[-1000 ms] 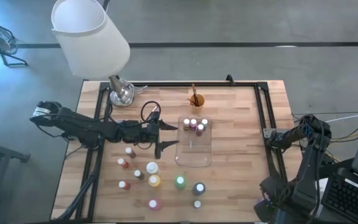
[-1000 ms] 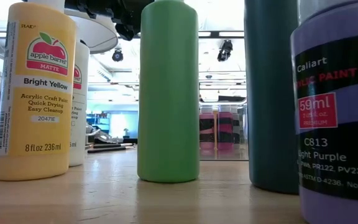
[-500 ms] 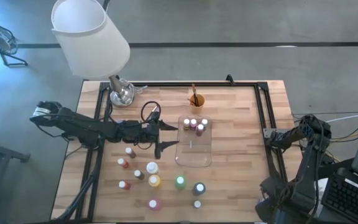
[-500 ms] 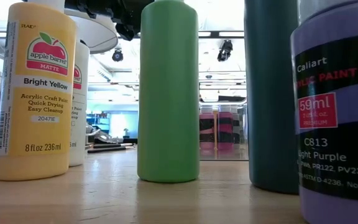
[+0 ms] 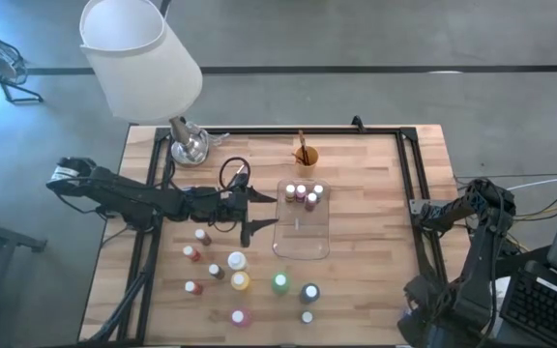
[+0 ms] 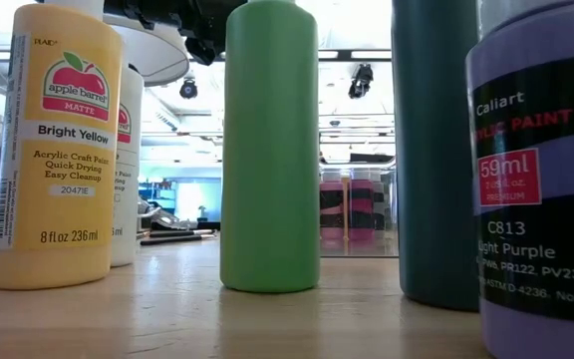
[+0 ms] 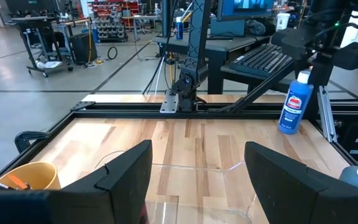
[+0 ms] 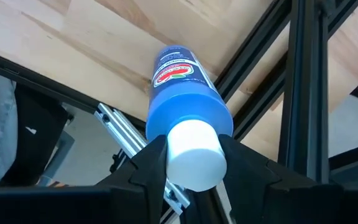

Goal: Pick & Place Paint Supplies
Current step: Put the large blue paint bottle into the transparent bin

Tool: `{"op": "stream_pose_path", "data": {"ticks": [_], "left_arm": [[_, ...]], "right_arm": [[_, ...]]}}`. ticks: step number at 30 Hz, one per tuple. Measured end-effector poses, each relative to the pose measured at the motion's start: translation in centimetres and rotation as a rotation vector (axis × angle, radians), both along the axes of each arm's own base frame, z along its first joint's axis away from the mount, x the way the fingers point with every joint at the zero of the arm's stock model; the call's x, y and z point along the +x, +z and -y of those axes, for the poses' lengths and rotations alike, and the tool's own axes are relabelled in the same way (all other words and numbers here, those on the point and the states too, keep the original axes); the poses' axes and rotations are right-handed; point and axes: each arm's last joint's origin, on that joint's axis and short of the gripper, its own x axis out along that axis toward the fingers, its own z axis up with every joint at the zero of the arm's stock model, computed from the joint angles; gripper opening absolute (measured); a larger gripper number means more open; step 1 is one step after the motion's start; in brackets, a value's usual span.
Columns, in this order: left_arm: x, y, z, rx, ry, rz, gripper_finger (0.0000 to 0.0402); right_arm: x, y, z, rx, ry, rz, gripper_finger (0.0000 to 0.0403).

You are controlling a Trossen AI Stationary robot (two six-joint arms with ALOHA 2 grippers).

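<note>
While the clear tray (image 5: pixel 303 230) is sitting mid-table with four small bottles (image 5: pixel 303 194) at its far end, you are working around it from both sides. Your left gripper (image 5: pixel 262 211) is hovering at the tray's left edge, fingers apart and empty. Well off to the tray's right, just inside the table's frame, your right gripper (image 8: pixel 193 163) is closing its fingers on the white cap of the blue bottle (image 8: pixel 182 93). Expect that bottle to feel rigid but smooth and top-light; a cap hold may slip, so gripping the body looks safer. Loose bottles (image 5: pixel 239 280) are standing near the tray's front-left corner.
</note>
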Motion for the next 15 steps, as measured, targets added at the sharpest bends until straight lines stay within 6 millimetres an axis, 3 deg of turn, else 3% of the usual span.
{"op": "stream_pose_path", "data": {"ticks": [15], "left_arm": [[0.0,0.0,0.0,0.0,-0.003,0.0,0.0262]], "right_arm": [[2.3,0.3,2.4,-0.084,0.151,0.069,0.0122]]}}
